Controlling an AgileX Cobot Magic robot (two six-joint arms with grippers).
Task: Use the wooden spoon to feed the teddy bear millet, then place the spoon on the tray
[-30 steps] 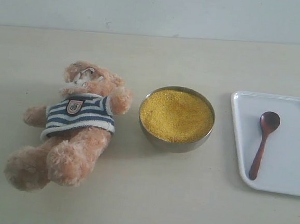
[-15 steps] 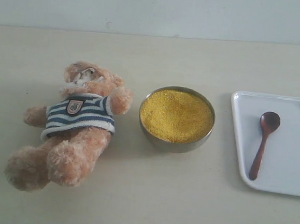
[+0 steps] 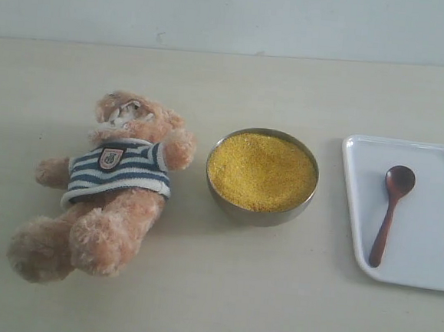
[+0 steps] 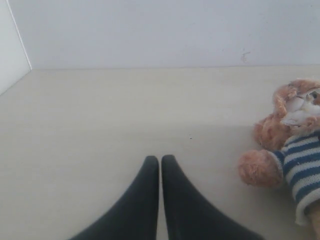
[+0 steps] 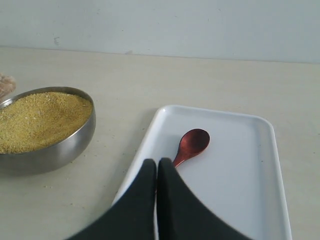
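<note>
The teddy bear (image 3: 109, 184) in its striped shirt lies on its back at the left of the table; its head and arm (image 4: 290, 145) show in the left wrist view. Bright-yellow millet (image 3: 261, 171) fills a round metal bowl (image 3: 260, 213) at the middle, also seen as millet (image 5: 40, 120) in the right wrist view. The wooden spoon (image 3: 387, 214) lies free on the white tray (image 3: 430, 263) at the right. My left gripper (image 4: 160, 161) is shut and empty over bare table beside the bear. My right gripper (image 5: 157, 163) is shut and empty, above the tray (image 5: 235, 170) and hiding the handle of the spoon (image 5: 192, 144). Neither gripper shows in the exterior view.
The beige table (image 3: 219, 304) runs back to a pale wall (image 3: 234, 17). In the left wrist view a white side panel (image 4: 12, 47) meets the table at its far corner.
</note>
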